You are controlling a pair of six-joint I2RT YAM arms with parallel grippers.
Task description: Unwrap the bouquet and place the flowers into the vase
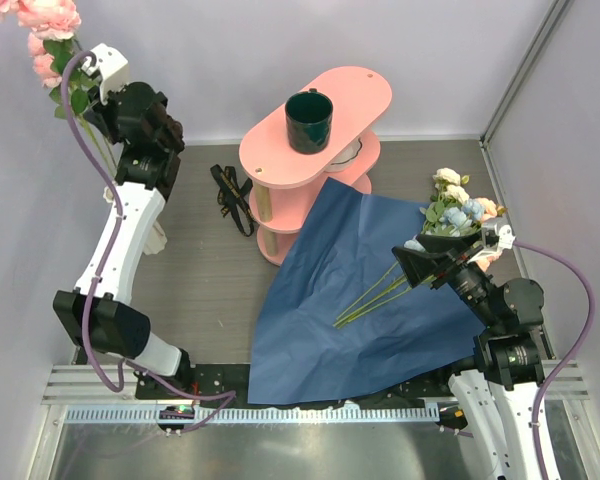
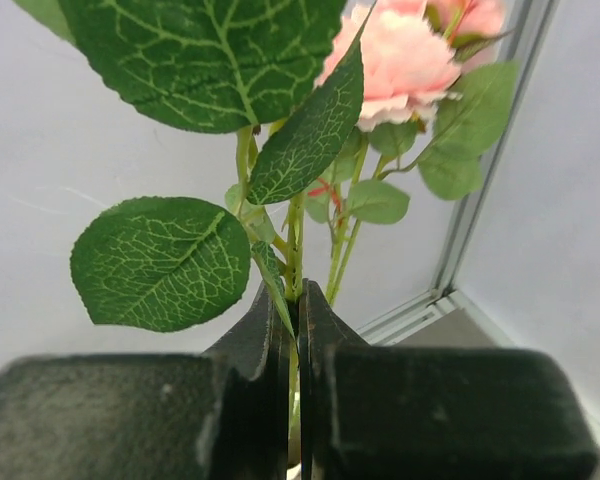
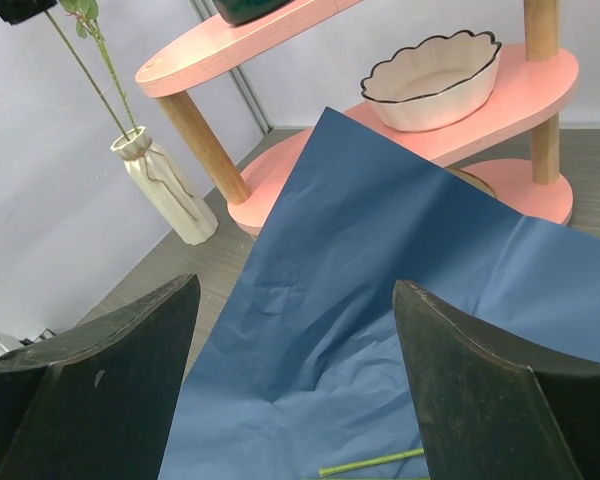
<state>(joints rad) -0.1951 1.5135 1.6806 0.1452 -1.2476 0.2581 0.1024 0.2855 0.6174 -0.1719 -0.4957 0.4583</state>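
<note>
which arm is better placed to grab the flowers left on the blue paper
Right: right gripper hangs open over the blue paper beside those flowers; left gripper is shut on pink flowers' stems.

Lab cell: white walls [image 1: 280, 60], aluminium frame [image 1: 521, 70]

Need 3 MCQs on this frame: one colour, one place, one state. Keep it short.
1. The paper is: A blue; B pink; C white.
2. The mug stands: A on the paper; B on the top shelf; C on the bottom shelf.
3. The left hand is: A open; B shut on the paper; C shut on flower stems.
Answers: 1 A, the spread sheet is dark blue. 2 B, it sits on the highest tier. 3 C, the green stems are pinched in it.
</note>
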